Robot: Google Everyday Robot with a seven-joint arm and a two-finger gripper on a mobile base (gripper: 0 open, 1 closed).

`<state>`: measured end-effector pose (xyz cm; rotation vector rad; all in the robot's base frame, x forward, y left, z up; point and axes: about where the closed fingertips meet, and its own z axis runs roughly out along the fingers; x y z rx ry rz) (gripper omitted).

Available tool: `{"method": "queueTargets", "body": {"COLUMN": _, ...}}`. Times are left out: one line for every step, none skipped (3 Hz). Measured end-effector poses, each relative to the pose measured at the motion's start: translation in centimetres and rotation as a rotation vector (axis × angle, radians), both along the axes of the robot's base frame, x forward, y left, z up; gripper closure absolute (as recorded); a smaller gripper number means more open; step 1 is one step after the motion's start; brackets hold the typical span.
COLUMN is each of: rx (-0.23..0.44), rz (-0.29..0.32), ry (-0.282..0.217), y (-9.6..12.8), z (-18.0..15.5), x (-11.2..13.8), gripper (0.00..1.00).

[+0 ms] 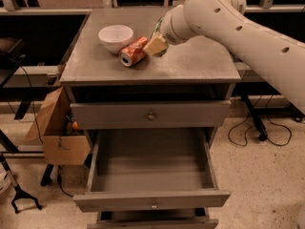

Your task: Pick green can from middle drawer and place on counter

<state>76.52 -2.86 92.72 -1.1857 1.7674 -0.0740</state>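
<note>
The dark-green can [157,27], mostly hidden, is clamped in the gripper [158,46] over the grey counter [200,61], upper centre of frame; the middle drawer [151,200] stands pulled open, lower centre.
</note>
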Motion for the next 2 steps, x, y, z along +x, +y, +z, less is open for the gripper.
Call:
{"method": "queueTargets", "body": {"rx": 0.000, "rz": -0.101, "ry": 0.038, "y": -2.7, "z": -1.9, "x": 2.0, "gripper": 0.82}}
{"method": "queueTargets", "body": {"rx": 0.030, "rz": -0.132, "ry": 0.064, "y": -4.5, "z": -3.8, "x": 2.7, "gripper": 0.58}}
